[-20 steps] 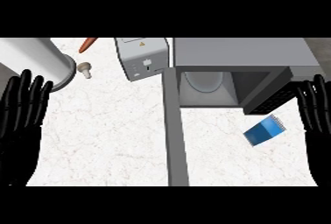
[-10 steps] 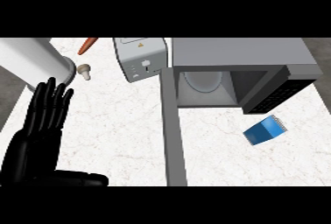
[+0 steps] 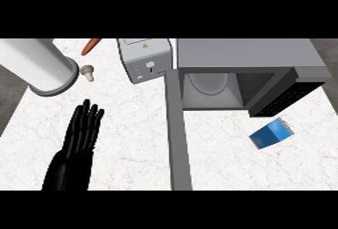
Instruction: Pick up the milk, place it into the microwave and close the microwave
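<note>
White marble counter [image 3: 132, 147], open microwave [image 3: 244, 56], perhaps grey floor [image 3: 9, 96]

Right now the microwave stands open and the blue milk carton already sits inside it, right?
Not quite: in the head view the microwave is open, but the blue milk carton lies on the counter in front of it, not inside.

A: Item one, black left hand [image 3: 78, 143]: what has changed since a second ago?
B: It has moved off the 9 o'clock edge toward 3 o'clock, and is now over the white marbled counter [image 3: 132, 147].
A: Item two, right hand?
B: Formerly at the 3 o'clock edge; now out of view.
</note>
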Controlling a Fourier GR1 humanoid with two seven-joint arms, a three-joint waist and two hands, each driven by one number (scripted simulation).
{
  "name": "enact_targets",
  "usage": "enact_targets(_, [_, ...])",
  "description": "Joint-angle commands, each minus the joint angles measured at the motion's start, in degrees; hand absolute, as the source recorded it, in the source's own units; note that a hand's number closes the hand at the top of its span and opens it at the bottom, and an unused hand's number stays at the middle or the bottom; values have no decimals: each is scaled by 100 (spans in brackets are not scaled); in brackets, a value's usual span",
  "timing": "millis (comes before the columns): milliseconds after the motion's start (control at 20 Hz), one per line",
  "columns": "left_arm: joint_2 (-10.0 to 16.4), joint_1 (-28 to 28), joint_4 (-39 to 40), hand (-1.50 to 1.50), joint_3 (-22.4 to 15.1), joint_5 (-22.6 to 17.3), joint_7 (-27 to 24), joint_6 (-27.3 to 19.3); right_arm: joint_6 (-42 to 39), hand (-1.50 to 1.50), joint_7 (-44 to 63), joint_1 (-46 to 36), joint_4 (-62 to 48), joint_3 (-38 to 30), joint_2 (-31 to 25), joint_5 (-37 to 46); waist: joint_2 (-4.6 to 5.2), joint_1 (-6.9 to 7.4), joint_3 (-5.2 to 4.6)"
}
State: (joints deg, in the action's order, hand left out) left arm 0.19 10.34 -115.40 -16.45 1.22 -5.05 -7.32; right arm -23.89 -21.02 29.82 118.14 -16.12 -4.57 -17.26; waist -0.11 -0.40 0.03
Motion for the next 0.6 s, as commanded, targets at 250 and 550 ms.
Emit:
enact_targets(250, [-19, 612, -12, -150, -1087, 417, -483, -710, -171, -150, -1280, -467, -1625, -63, 339, 1047, 4, 48, 0])
enact_targets(550, [34, 590, 275, -150, -1067, 321, -799, -721, 46, -150, -1485, -812, -2167, -331, 283, 1255, 8, 40, -2])
